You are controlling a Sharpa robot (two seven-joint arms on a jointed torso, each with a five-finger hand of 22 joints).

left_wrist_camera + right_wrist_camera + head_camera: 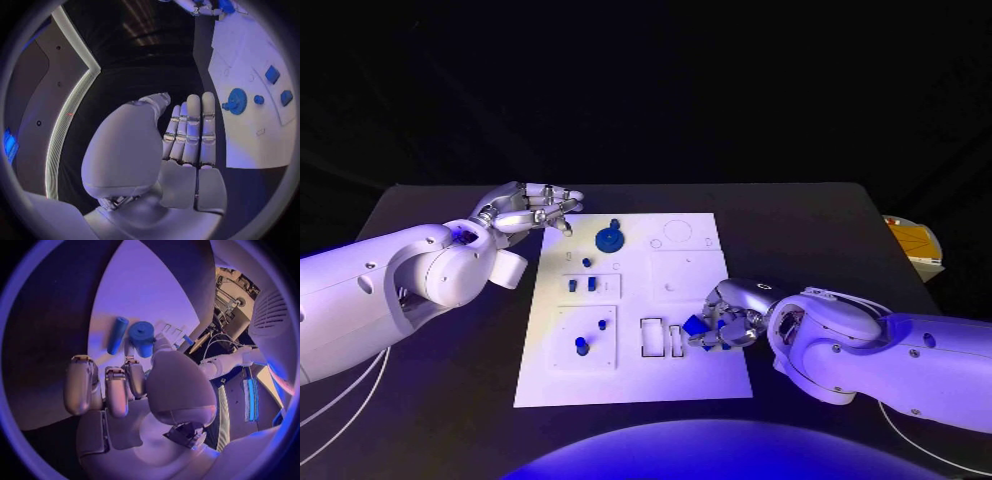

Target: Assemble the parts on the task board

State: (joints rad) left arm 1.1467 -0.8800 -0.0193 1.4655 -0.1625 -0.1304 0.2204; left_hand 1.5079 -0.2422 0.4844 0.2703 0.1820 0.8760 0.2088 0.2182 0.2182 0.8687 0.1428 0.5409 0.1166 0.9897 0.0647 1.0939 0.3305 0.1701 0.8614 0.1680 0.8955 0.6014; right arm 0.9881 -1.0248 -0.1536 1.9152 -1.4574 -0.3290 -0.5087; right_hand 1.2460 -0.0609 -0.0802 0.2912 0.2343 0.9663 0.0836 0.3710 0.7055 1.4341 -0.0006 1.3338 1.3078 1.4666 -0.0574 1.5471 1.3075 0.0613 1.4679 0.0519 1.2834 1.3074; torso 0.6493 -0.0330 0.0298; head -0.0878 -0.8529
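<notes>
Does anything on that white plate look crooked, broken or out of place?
Nothing looks damaged or spilled. The task board lies flat, the blue gear and small blue parts sit tidily on it. The right hand holds a blue part to the right of the slots; the left hand is empty.

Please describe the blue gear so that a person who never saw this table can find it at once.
Look at the white task board in the middle of the black table. Near its far edge, close to the left hand, lies the gear. It is the largest blue piece on the board, round with a toothed rim, while the other blue parts nearby are small blocks and pegs.
</notes>
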